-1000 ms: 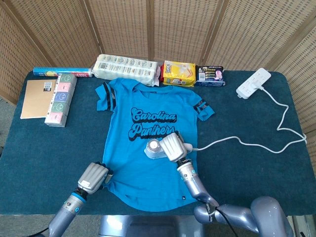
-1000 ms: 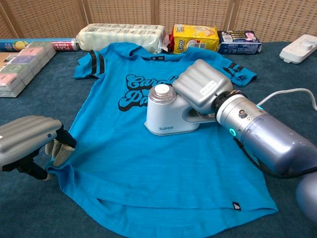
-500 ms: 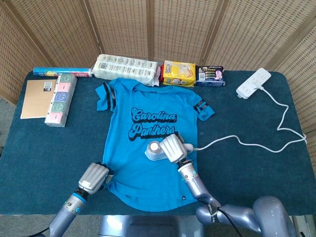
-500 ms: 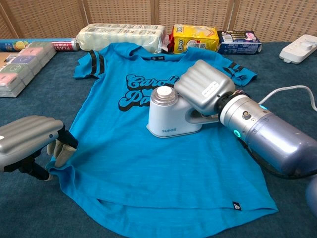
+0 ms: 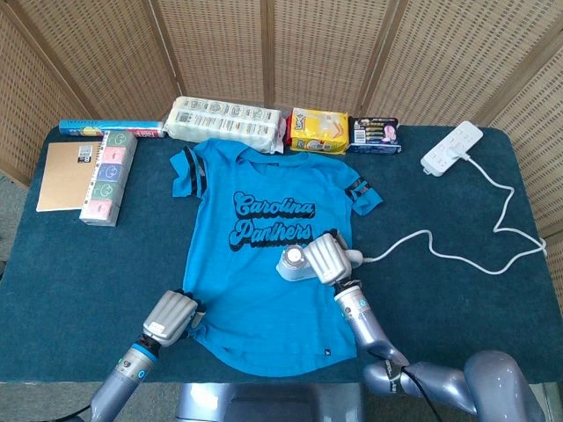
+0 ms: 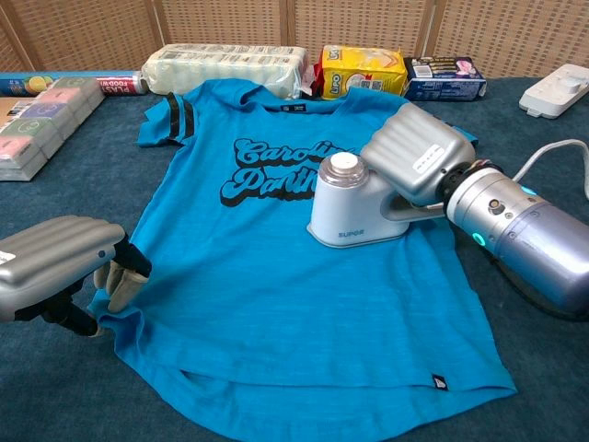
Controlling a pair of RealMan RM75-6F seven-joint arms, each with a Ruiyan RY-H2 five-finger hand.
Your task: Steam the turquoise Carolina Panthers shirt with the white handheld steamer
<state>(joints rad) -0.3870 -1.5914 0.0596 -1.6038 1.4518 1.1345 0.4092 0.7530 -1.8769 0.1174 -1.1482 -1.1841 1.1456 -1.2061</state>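
the left hand [image 6: 51,267] sat at the shirt's [image 5: 264,264] seven o'clock corner, its padded fingers pinching the hem edge against the surface [image 5: 79,272], apparently to keep the cloth taut. the shirt lay flat and face up, a thin, slubby turquoise knit with black lettering and striped sleeves, its long axis running twelve to six, collar away from the robot. right of centre, the steamer [image 6: 354,207] stood on the cloth just below the lettering: a smooth white plastic body with a round cap, its cord [image 5: 440,251] trailing off toward three o'clock to a white power strip [image 5: 452,147]. the right hand [image 6: 416,158], ribbed grey metal, was wrapped around the steamer's handle from the three o'clock side, clamped on it. the right hand was plainly the nearer one to the tool. most of the lower shirt lay toward six and eight o'clock from the steamer, so the coming pass likely turned on dragging it down or across that long axis while the hem was pinned.
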